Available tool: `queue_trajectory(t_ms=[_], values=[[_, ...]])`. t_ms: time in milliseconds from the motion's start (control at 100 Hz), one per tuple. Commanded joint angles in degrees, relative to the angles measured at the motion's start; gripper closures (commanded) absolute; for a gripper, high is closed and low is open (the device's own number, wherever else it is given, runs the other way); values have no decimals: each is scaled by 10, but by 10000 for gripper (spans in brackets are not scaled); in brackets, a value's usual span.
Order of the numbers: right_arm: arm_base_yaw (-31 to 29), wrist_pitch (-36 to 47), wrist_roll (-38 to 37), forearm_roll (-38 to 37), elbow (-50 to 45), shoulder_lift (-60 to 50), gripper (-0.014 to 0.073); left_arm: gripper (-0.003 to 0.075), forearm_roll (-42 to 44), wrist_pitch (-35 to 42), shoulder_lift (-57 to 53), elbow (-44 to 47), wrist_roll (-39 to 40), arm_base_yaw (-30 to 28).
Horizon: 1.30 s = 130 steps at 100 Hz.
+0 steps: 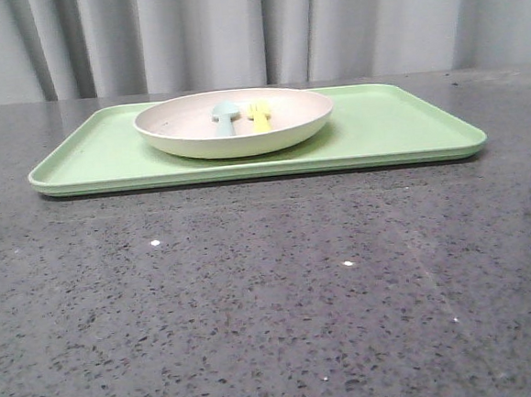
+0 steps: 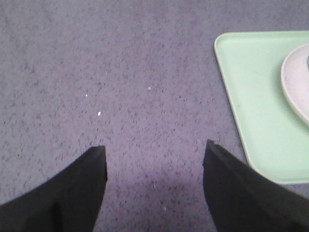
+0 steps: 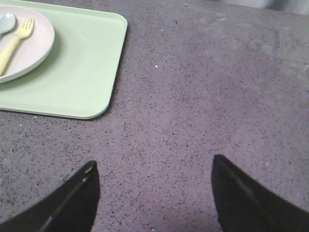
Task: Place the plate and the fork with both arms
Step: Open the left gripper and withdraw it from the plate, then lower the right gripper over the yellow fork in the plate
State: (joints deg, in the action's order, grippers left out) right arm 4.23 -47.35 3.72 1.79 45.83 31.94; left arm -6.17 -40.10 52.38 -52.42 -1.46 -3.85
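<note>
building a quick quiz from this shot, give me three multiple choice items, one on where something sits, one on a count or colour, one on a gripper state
1. Where does the plate sit?
A. on the bare table
B. on the green tray
C. in a gripper

2. How many utensils lie in the plate?
A. one
B. two
C. three

3. How do the left gripper and right gripper stand?
A. both open and empty
B. left shut on the fork
C. right shut on the plate

Answers:
1 B, the plate rests on the tray in the front view.
2 B, the yellow fork and a pale blue spoon lie side by side.
3 A, each wrist view shows spread fingers over bare table.
</note>
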Motion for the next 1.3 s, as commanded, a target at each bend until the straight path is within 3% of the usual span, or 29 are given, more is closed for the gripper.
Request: queue_trajectory(t_ms=[0, 300, 630, 910, 1290], values=[[1, 37, 3, 1, 20, 8, 95, 291, -2, 46, -39, 31, 4, -3], [1, 37, 3, 1, 20, 8, 95, 291, -2, 47, -164, 159, 4, -3], [1, 36, 3, 75, 48, 23, 96, 291, -2, 47, -202, 176, 4, -3], [8, -16, 3, 144, 176, 155, 96, 291, -2, 47, -202, 176, 4, -3], [116, -19, -31, 152, 340, 379, 96, 291, -3, 47, -202, 176, 4, -3]])
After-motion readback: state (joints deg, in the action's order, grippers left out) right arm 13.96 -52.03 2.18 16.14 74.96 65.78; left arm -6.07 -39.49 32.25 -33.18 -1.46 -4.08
